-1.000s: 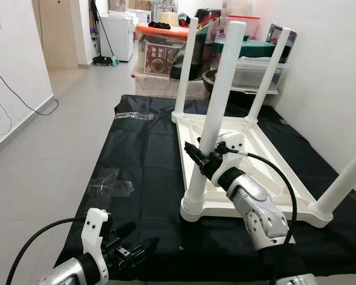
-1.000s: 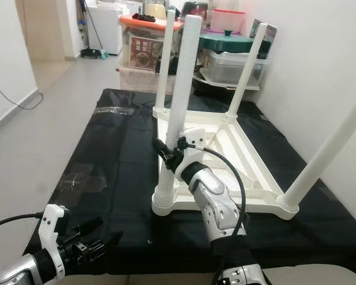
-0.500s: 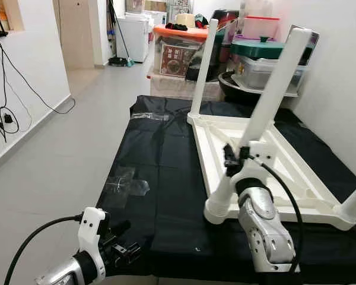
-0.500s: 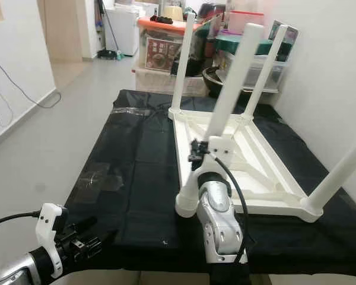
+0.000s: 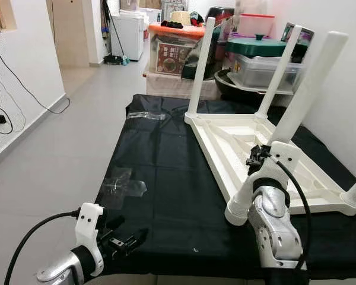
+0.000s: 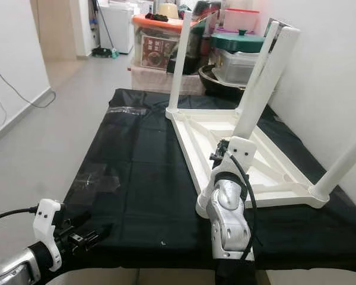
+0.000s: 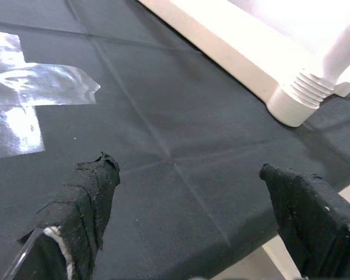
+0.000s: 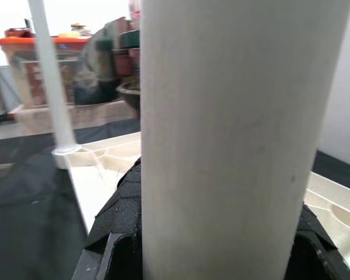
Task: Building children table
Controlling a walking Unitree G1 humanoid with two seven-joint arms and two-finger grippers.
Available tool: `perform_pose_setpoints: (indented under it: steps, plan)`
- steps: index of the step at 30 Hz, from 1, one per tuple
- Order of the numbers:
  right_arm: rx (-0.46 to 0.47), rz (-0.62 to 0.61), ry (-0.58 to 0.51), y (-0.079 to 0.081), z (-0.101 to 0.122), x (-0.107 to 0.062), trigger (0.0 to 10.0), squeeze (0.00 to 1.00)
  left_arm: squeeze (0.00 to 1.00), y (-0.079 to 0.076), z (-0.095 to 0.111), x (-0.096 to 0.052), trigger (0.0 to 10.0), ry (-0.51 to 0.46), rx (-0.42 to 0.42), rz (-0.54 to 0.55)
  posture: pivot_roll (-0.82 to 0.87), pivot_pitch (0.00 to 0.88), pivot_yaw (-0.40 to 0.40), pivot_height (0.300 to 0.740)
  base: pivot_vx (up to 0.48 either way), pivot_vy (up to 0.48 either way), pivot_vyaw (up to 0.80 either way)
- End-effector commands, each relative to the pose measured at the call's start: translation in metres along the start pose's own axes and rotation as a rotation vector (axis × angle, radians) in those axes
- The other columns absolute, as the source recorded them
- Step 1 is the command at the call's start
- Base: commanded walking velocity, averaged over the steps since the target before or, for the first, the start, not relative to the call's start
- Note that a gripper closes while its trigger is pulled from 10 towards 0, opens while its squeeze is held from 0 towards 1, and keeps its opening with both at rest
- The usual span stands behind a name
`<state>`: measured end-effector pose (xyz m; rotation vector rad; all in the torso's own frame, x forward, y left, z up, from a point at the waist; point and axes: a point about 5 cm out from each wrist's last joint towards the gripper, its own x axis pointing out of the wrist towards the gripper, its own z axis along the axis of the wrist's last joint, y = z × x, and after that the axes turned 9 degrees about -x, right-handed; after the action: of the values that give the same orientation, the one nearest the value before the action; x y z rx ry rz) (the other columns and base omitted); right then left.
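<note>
Lying upside down on the black table sheet (image 5: 160, 178), the white children's table (image 5: 255, 151) has its legs pointing up. Right gripper (image 8: 210, 233) pinches the near corner table leg (image 5: 296, 101), fingers either side. Left gripper (image 7: 186, 210) hovers low above the sheet's near edge, fingers spread apart, beside clear tape (image 7: 29, 99).

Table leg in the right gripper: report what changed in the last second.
The table leg leans further to the robot's right than before. The right gripper stays shut on it; the left gripper stays open over the black sheet.
</note>
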<state>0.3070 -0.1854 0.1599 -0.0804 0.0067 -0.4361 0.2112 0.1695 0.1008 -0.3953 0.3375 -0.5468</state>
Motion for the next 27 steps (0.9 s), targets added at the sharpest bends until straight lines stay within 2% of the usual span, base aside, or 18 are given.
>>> perform_pose_setpoints:
  steps: [1,5,12,18,21,27]
  plan:
    - [-0.122,-0.169,0.165,-0.034,-0.042,0.006,0.0,0.00,0.00,0.004,0.000,0.002,10.0,-0.003,0.015,0.030,0.09,0.000,-0.081,0.740,0.000,0.000,0.00]
    - [-0.130,-0.241,0.154,-0.045,-0.039,0.010,0.0,0.00,0.00,0.007,0.002,0.003,10.0,-0.009,0.021,0.048,0.09,0.000,-0.080,0.740,0.000,0.000,0.00]
    - [-0.116,-0.264,0.152,-0.048,-0.041,0.006,0.0,0.00,0.00,0.009,0.002,0.006,10.0,-0.017,0.024,0.064,0.08,0.000,-0.078,0.740,0.000,0.000,0.00]
    - [-0.091,-0.228,0.135,-0.041,-0.041,0.001,0.0,0.00,0.00,0.009,0.002,0.007,10.0,-0.021,0.025,0.072,0.08,0.000,-0.080,0.740,0.000,0.000,0.00]
    - [-0.055,-0.167,0.115,-0.029,-0.039,-0.003,0.0,0.00,0.00,0.012,0.002,0.009,10.0,-0.026,0.033,0.085,0.08,0.000,-0.082,0.740,0.000,0.000,0.00]
    - [-0.036,-0.138,0.095,-0.027,-0.037,-0.007,0.0,0.00,0.00,0.014,0.003,0.009,10.0,-0.027,0.036,0.089,0.08,0.000,-0.077,0.740,0.000,0.000,0.00]
